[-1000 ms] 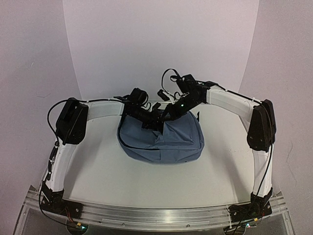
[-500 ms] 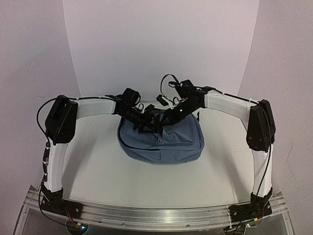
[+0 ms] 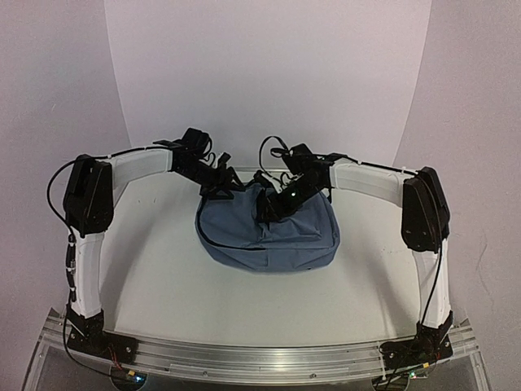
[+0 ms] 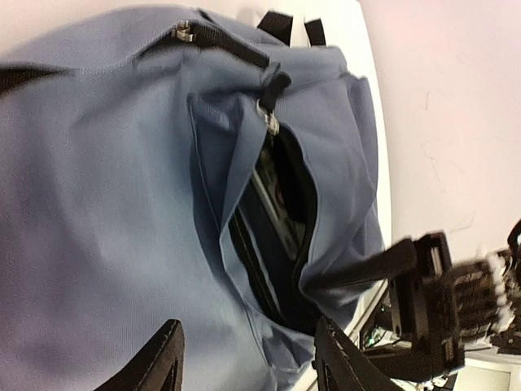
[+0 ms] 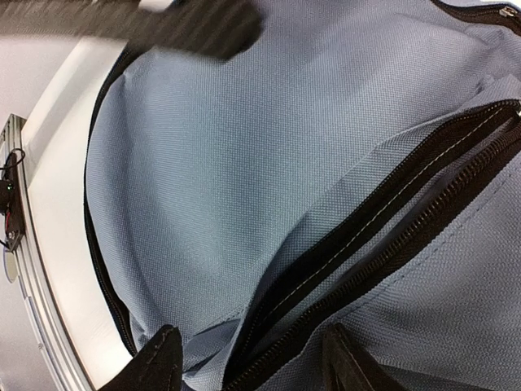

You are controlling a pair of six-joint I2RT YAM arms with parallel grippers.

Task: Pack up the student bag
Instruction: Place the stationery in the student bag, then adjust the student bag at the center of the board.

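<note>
The slate-blue student bag (image 3: pixel 269 236) lies in the middle of the white table. Its front pocket gapes open along a black zipper (image 4: pixel 244 261), and something dark and flat (image 4: pixel 281 204) shows inside. My left gripper (image 3: pixel 221 187) hovers open at the bag's back left corner; in its wrist view its fingertips (image 4: pixel 167 362) stand apart over the fabric, holding nothing (image 4: pixel 248 366). My right gripper (image 3: pixel 273 205) is open just above the pocket opening (image 5: pixel 383 228), with its fingers (image 5: pixel 163 358) spread either side of the zipper (image 5: pixel 254 368).
Black straps (image 4: pixel 289 24) stick out at the bag's far end. The bag sits near the table's back edge (image 3: pixel 163 175), with the metal rail (image 3: pixel 260 358) at the front. The right arm's gripper body (image 4: pixel 423 301) is close beside the pocket in the left wrist view.
Both grippers have opened and let go of the bag's fabric. The left arm has drawn back toward the far left. The raised pocket edge has dropped.
</note>
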